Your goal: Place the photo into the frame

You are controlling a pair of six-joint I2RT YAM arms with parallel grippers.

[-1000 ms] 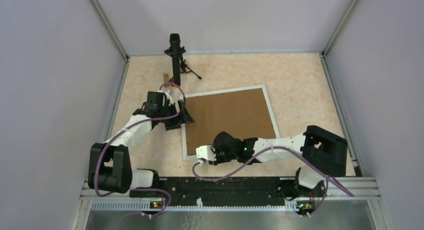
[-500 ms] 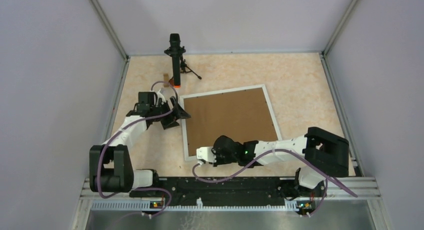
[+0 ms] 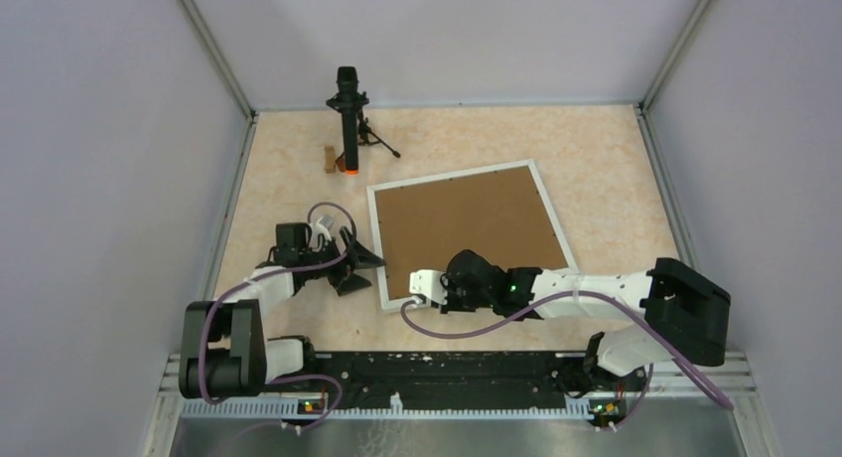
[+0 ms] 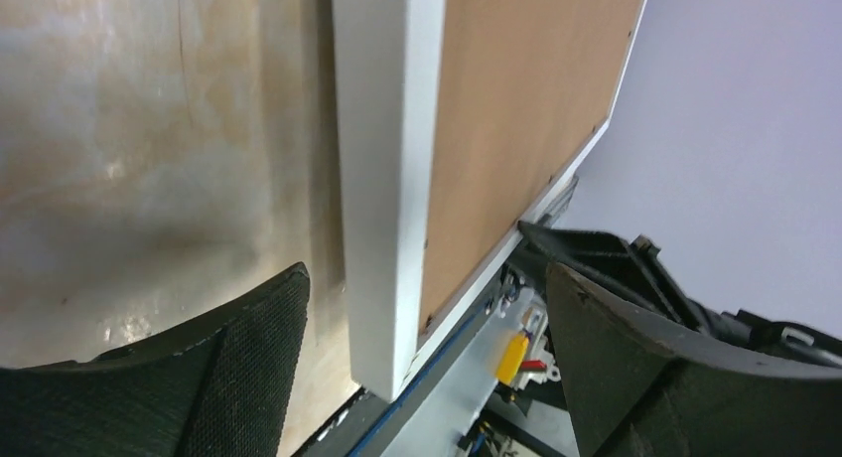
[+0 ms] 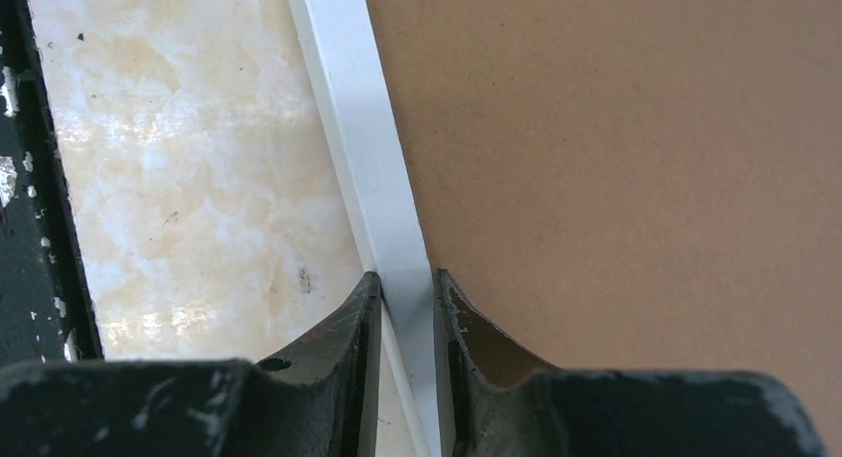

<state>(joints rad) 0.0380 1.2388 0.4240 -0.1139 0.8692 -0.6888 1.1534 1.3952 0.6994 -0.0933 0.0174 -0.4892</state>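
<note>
On table [image 3: 596, 149], frame [image 3: 452, 175] shifted right, right gripper [image 5: 406, 278] clamping its rail, left gripper [image 3: 358, 273] open at its left rail

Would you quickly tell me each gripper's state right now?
Left gripper: open, holding nothing.
Right gripper: closed on a rail of the frame.

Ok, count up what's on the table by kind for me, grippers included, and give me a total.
White picture frame: 1
Brown backing board: 1
Black stand on a tripod: 1
Small wooden block: 1
Grippers: 2 (left gripper, right gripper)
Total: 6
</note>
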